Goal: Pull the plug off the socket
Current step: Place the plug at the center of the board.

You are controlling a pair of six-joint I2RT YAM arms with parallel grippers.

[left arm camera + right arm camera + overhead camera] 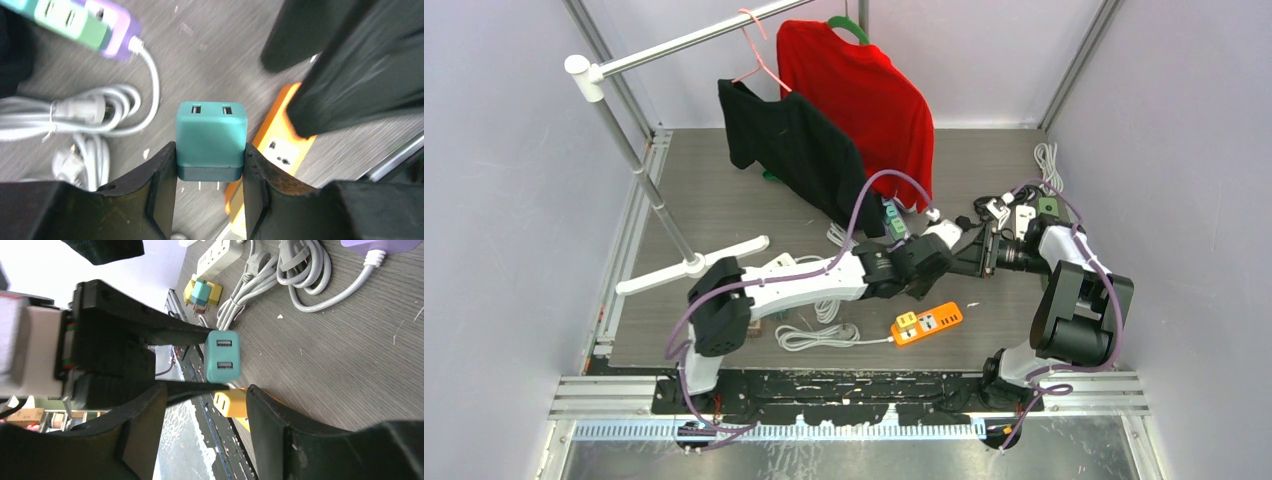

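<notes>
Right up close, the left gripper (210,155) is clamped on the plug (211,132), one black finger flat on each side of the teal body, gripping low near its dark base. Just past that base, two bare metal prongs (218,185) stick out into open air with no socket around them. By the look of it, the plug is already off and hangs above the table (225,55).

The plug's long axis runs across the line of the left fingers. The prongs point off to one side and the face with two USB ports looks the opposite way. That face stares straight at the right gripper (207,392), which sits head-on to it. Its fingers stand apart with nothing between them, and the plug floats just past their tips. So the left arm has the plug, and the right is near but not touching.

Below the left gripper and off to its right lies the orange power strip (280,150), flat on the table and clear of the prongs. Whether that was the socket, I can't say.

Further out to the left of the gripper there's a coil of white cable (95,112), and beyond it a pastel power strip (85,25) in mint and lilac.

My call is that the separation is made. Any further move wants the prongs kept pointing away from the orange strip, and the right fingers are crowding the front.
</notes>
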